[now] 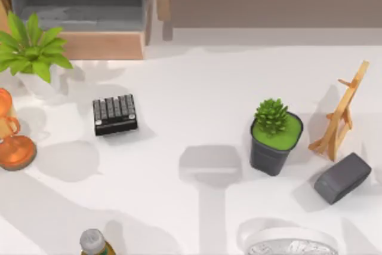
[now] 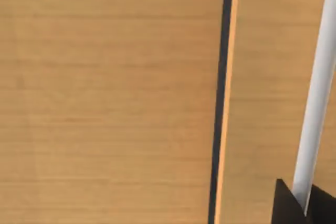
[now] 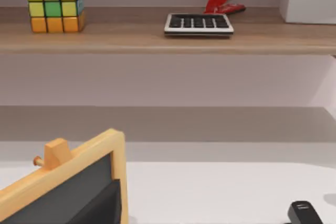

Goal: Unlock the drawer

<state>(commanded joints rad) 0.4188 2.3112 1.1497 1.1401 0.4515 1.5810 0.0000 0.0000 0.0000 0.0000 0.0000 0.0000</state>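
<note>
The drawer [image 1: 101,45] sits at the far left of the table. Its light tan front panel faces the open tabletop, its grey tray shows behind that panel, and its long axis runs across the table. In the left wrist view, tan wood grain [image 2: 105,103] lies in the background beyond my left arm, split by a dark seam [image 2: 219,98], but I judge that the left jaws are off the table, well away from the drawer. A dark wedge at that view's edge may be part of the left gripper [image 2: 291,205]. I cannot tell how either arm's jaws stand, or whether they hold anything.

The black keypad [image 1: 114,114] lies flat just in front of the drawer panel, slightly skewed, with its longer side roughly parallel to the panel. I judge that unlocking goes through those keys, and the left arm is the nearer one.

My right arm faces the wooden shelf unit [image 3: 168,38], with a small chalkboard easel [image 3: 68,182] close below its jaws. From there the drawer and keypad are well off to the left.
</note>
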